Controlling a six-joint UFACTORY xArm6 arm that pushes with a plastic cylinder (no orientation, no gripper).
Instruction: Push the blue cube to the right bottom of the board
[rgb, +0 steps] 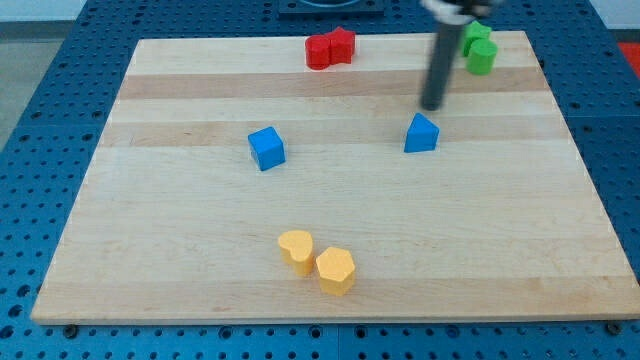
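The pale wooden board (330, 200) shows light tan planks with slightly darker bands running across it. It lies on a deep blue perforated table (60, 60) dotted with small dark holes. A bright blue cube (267, 148) and a blue wedge-like block (421, 133) share the same shade. Two red blocks (330, 48) sit together, two green blocks (479, 45) likewise, and two yellow-orange blocks (318, 261). The rod is dark grey, down to my tip (432, 107).
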